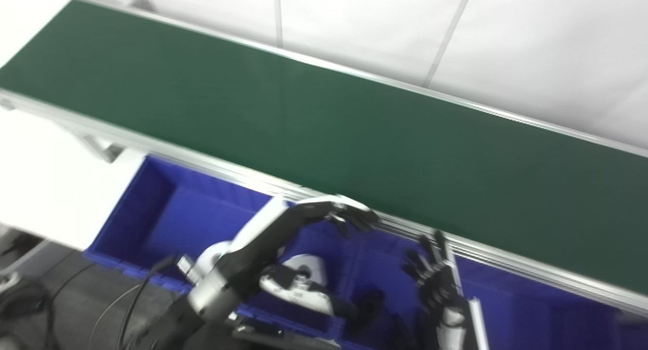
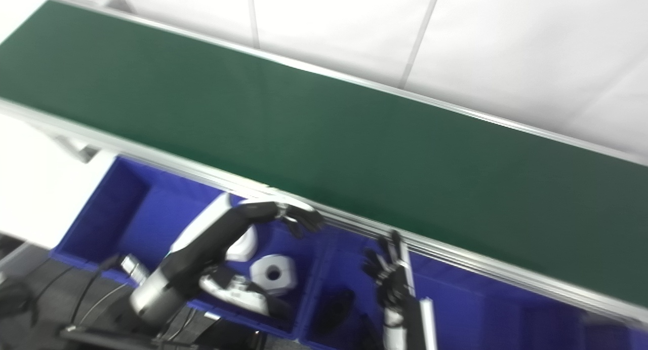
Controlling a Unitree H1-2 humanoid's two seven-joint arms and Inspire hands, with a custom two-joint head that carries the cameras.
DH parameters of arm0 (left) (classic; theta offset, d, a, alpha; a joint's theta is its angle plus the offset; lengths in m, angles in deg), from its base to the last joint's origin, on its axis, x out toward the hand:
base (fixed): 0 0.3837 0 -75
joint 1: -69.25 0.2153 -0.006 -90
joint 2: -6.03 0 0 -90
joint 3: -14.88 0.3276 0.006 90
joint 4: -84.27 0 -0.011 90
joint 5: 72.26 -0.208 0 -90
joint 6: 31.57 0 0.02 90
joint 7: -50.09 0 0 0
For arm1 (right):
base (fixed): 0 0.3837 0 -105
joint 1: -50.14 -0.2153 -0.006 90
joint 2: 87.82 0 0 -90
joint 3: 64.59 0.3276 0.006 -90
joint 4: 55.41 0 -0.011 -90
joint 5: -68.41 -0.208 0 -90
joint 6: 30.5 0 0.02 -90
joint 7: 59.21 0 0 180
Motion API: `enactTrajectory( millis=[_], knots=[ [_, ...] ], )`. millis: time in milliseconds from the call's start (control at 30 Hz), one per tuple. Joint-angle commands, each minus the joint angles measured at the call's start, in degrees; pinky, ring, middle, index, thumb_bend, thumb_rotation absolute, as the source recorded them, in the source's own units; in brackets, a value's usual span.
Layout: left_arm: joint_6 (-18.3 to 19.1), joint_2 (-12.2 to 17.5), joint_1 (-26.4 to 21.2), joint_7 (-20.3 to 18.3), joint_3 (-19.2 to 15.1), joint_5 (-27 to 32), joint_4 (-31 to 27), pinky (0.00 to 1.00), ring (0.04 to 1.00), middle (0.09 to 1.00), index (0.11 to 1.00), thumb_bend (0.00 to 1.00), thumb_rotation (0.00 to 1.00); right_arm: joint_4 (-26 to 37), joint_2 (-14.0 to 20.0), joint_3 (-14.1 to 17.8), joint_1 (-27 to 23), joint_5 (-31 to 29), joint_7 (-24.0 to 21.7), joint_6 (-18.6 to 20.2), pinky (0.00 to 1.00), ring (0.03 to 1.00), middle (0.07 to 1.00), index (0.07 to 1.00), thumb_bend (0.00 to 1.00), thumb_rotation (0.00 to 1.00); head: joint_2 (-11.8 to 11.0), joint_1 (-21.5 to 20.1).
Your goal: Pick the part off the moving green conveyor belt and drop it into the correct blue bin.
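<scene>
At the left, a blue bin (image 2: 109,216) sat below the near rail of the green conveyor belt (image 2: 324,137). Our left hand (image 2: 298,219) hung over it by the rail, fingers nearly closed and holding nothing. Under that arm, in the bin, lay a white hexagonal part (image 2: 274,274) with a round hole through its middle, like an oversized nut; a second white piece (image 2: 245,244) lay just beside it. We saw no part on the belt itself.

We judged the hexagonal part rigid, light and smooth, probably plastic, so best pinched across two opposite flat sides, not its corners.

Further right, our right hand (image 2: 391,274) stood upright over the neighbouring blue bin (image 2: 455,294), fingers apart, empty. Something dark (image 2: 336,302) lay there, too blurred to name.
</scene>
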Motion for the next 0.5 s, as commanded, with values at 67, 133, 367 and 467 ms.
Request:
enactTrajectory(
  millis=[67, 133, 367, 467],
  knots=[
    [-2.8, 4.0, -1.9, 0.0, -5.4, -1.7, 10.6, 0.98, 0.991, 0.993, 0.995, 0.69, 0.76, -1.9, -4.6, -3.3, 0.3, 4.6, 2.7, -1.2, 0.87, 0.895, 0.95, 0.99, 0.89, 0.98, -0.8, -8.0],
    [-1.5, 5.3, -3.6, -1.0, -6.3, -3.1, 13.8, 1.0, 0.999, 0.999, 1.0, 0.73, 0.86, -3.4, -5.9, -4.4, -0.2, 5.9, 3.8, -1.3, 0.89, 0.91, 0.961, 0.995, 0.87, 0.99, -1.3, -12.3],
    [-2.0, 8.2, -6.6, -3.7, -6.5, -3.6, 19.5, 1.0, 1.0, 1.0, 1.0, 0.69, 0.87, -8.3, -8.8, -6.4, -1.7, 6.6, 7.2, -2.5, 0.95, 0.925, 0.98, 1.0, 0.83, 0.96, -2.3, -16.9],
    [-3.0, 8.4, -6.8, -4.2, -6.6, -3.5, 20.9, 1.0, 1.0, 1.0, 1.0, 0.7, 0.87, -9.2, -8.9, -6.8, -1.9, 6.0, 7.8, -3.0, 0.97, 0.925, 0.985, 1.0, 0.83, 0.97, -2.5, -16.0]
  ],
)
